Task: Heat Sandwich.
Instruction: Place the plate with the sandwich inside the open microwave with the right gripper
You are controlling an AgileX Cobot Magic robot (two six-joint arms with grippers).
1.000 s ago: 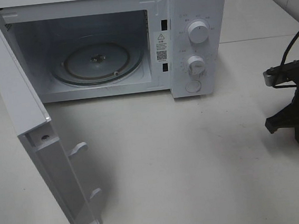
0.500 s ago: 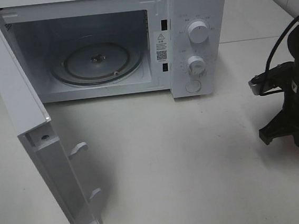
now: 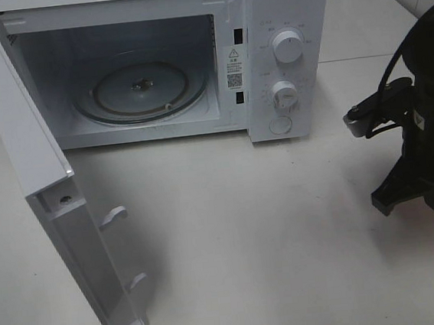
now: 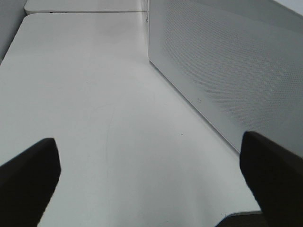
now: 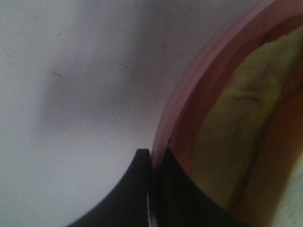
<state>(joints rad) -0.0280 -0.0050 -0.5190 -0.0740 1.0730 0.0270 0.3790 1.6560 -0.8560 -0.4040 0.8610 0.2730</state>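
Right claw: closed on the rim of the pink plate, one finger on either side of the edge, at the right-hand margin of the table. The sandwich lies on that plate with its yellow-green filling showing. It is outside the white microwave and well apart from it. Whether the plate is lifted or resting on the table cannot be told.

Left claw: open and holding nothing, low over bare table beside a white perforated panel of the microwave; which face it is cannot be told.

Further back, the door stands swung fully open, and the glass turntable inside carries nothing.

Assessment: the opening is done and the plate is secured. Outstanding, in my judgement: carry the plate across to the cavity, set it on the turntable, release it, shut the door and set the dials. Roughly the first third appears complete.
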